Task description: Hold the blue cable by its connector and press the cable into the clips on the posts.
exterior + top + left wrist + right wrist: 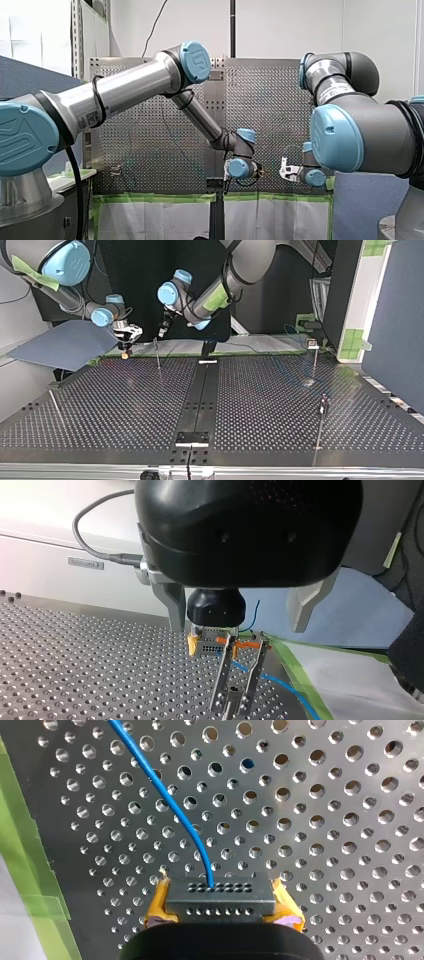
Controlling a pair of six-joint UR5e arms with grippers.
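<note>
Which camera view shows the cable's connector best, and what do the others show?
Right wrist view: the connector sits close up, clamped between my right gripper's yellow pads, blue cable leaving it. Left wrist view shows it small; top view, a speck; front view, nothing clear.

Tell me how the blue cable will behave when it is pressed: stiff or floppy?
Probably floppy: the blue cable is thin and leaves the connector in a gentle curve. It likely weighs little, so it should follow the right gripper easily. Being so thin, it may buckle sideways under a push.
</note>
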